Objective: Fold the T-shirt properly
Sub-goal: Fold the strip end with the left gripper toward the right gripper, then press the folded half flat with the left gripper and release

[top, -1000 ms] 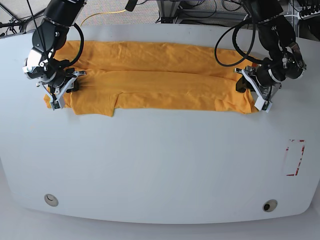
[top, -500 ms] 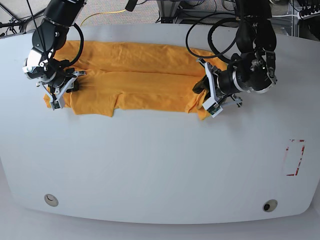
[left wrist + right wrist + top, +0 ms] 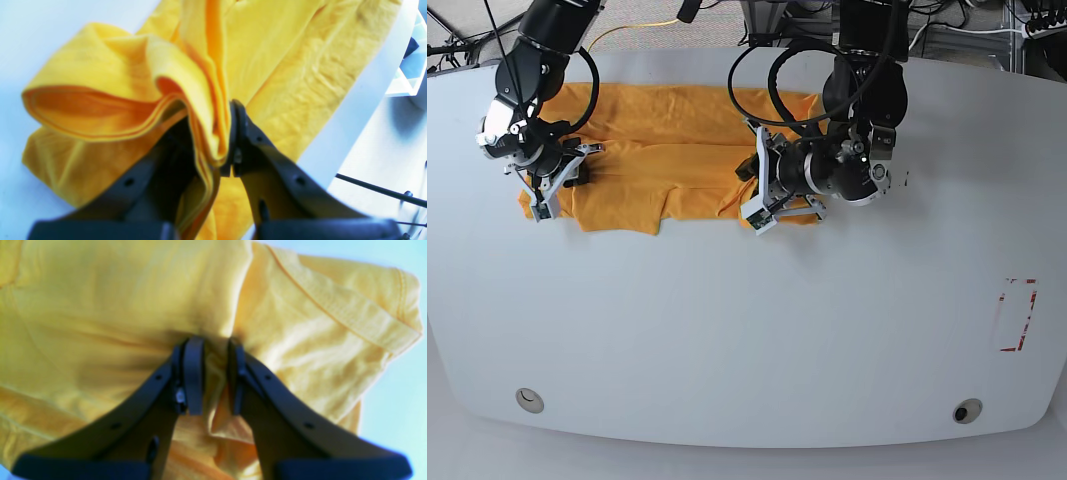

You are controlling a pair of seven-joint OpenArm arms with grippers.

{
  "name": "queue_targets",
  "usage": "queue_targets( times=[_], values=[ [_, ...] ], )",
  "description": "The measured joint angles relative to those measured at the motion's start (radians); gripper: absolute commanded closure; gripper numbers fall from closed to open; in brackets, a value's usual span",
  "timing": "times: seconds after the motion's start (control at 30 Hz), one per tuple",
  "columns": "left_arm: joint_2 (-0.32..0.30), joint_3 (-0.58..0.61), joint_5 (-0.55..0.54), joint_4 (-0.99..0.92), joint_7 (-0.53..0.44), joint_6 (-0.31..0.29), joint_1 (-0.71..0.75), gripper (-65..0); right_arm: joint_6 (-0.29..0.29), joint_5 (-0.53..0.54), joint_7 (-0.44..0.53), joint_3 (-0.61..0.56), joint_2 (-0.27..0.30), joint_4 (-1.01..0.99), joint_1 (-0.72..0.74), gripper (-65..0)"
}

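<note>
Both sets of jaws clenched on the shirt [image 3: 677, 150]: lengthwise fold done, left gripper [image 3: 757, 195] carrying one end across, right gripper [image 3: 549, 188] pinning; crosswise fold unfinished.

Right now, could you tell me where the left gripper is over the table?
In the base view the left gripper is near the middle of the far half of the table, shut on a bunched end of the T-shirt; the right gripper pinches the opposite end.

The left pincer [image 3: 755, 196] sits near the middle of the base view, its arm reaching in from the far edge, jaws clamped on bunched fabric. The right pincer [image 3: 549, 185] sits in that view's upper left, jaws also pinching fabric.
</note>
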Motion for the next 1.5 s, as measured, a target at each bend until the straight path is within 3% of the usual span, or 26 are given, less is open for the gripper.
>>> queue_targets(
  times=[0.17,0.43,0.57,0.73,0.83,1.0,1.13,1.37,1.5],
  values=[
    [-0.003,-0.001,0.008,-0.033,-0.001,0.0,-0.008,-4.9,0.0,-0.001,-0.001,0.001,-0.01,0.001,0.001,-11.1],
    [-0.007,0.058,0.009,-0.036,0.004,0.0,-0.046,-29.4,0.0,0.0,0.007,0.0,-0.022,0.003,0.001,-11.1],
    [-0.005,0.124,-0.002,-0.028,0.013,0.0,-0.052,-34.4,0.0,0.001,0.008,0.0,-0.023,0.003,0.001,-11.3],
    [-0.001,0.182,-0.119,0.078,0.036,0.0,-0.076,-34.7,0.0,0.0,0.008,-0.036,-0.023,0.003,0.003,-11.1],
    [0.006,0.141,-0.11,0.129,0.066,0.0,-0.078,-34.6,0.0,0.004,0.014,-0.046,-0.023,0.003,0.003,-11.1],
    [-0.002,-0.052,-0.109,0.143,0.079,0.0,-0.066,-34.4,0.0,0.007,0.014,-0.046,-0.023,0.004,0.003,-11.1],
    [-0.045,-0.243,-0.11,0.146,0.073,0.0,-0.051,-34.0,0.0,0.007,0.014,-0.045,-0.023,0.004,0.003,-11.1],
    [-0.095,-0.459,-0.102,0.14,0.084,0.0,-0.013,-18.1,0.0,0.008,0.015,-0.044,-0.023,0.004,0.001,-11.1],
    [-0.102,-0.503,-0.107,0.071,0.069,0.0,-0.023,-17.2,0.0,0.008,0.018,-0.044,-0.023,0.004,0.0,-11.1]
  ],
)
